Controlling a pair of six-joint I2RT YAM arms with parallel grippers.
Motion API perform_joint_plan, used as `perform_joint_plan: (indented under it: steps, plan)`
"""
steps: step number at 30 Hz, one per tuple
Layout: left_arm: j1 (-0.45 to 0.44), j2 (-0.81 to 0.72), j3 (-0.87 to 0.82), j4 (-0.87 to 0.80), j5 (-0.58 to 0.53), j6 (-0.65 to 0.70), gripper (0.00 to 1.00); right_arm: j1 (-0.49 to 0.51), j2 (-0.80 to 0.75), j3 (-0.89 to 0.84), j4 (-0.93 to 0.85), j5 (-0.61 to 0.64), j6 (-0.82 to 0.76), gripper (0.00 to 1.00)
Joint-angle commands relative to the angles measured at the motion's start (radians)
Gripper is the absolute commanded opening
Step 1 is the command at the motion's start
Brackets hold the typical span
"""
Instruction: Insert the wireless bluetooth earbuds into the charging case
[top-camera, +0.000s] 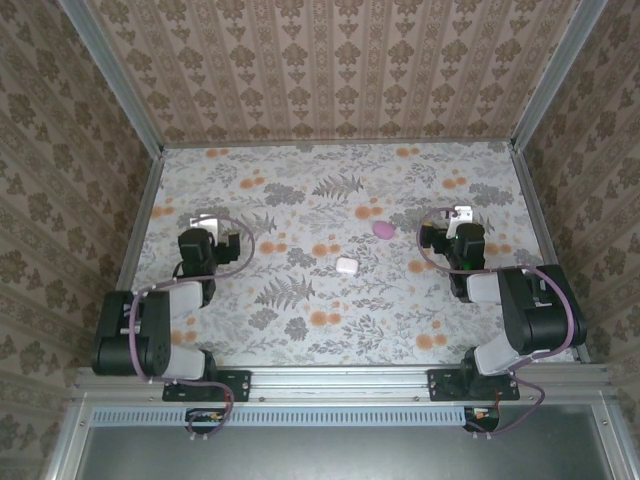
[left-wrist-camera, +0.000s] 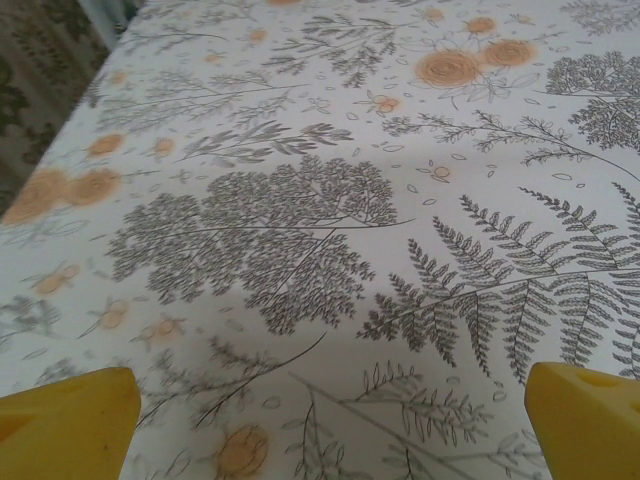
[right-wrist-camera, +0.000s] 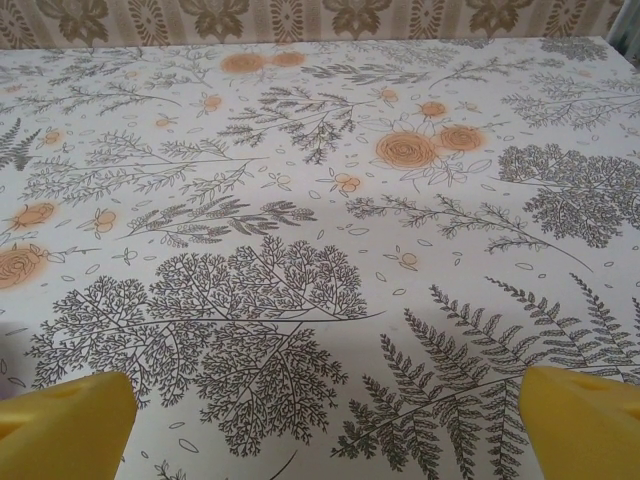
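Mid-table, pink oval pebble (top-camera: 383, 229) long axis crosswise, left pincer (left-wrist-camera: 330, 420) wide, right pincer (right-wrist-camera: 325, 425) wide

Soft, even light falls from above in the overhead view. The table (top-camera: 300, 180) is moderately bright, with only faint shadows under the arms (top-camera: 150, 325), and fine detail is soft. Both wrist views are bright and fairly sharp mid-frame. The yellow fingers (left-wrist-camera: 70, 425) (right-wrist-camera: 60, 430) in their lower corners are blurred. A dim band, perhaps shadow, crosses the lower part of the left wrist view.

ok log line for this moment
left fingers open, empty | right fingers open, empty | pink oval pebble-shaped item, white rounded-square item apart on floral table, untouched
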Motion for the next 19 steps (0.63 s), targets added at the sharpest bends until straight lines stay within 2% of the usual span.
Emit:
perform_joint_plan:
  steps: [1,2,4,6,10,19]
  plan:
    - [0.039,0.109,0.009,0.242,0.097,0.050,0.99,0.010,-0.001,0.015,0.025,0.012,0.006,1.00]
    - [0.043,0.088,0.010,0.193,0.103,0.036,0.99,0.009,-0.003,0.015,0.021,0.013,0.006,1.00]
    - [0.057,0.093,-0.008,0.240,0.112,0.023,1.00,0.009,-0.003,0.016,0.021,0.013,0.005,1.00]
    - [0.062,0.089,0.008,0.204,0.045,-0.012,1.00,0.010,-0.002,0.016,0.022,0.013,0.006,1.00]
    - [0.027,0.089,0.010,0.199,-0.037,0.001,1.00,0.009,-0.002,0.017,0.022,0.012,0.006,1.00]
    - [0.026,0.090,0.009,0.203,-0.043,0.001,1.00,0.009,-0.002,0.018,0.022,0.012,0.006,1.00]
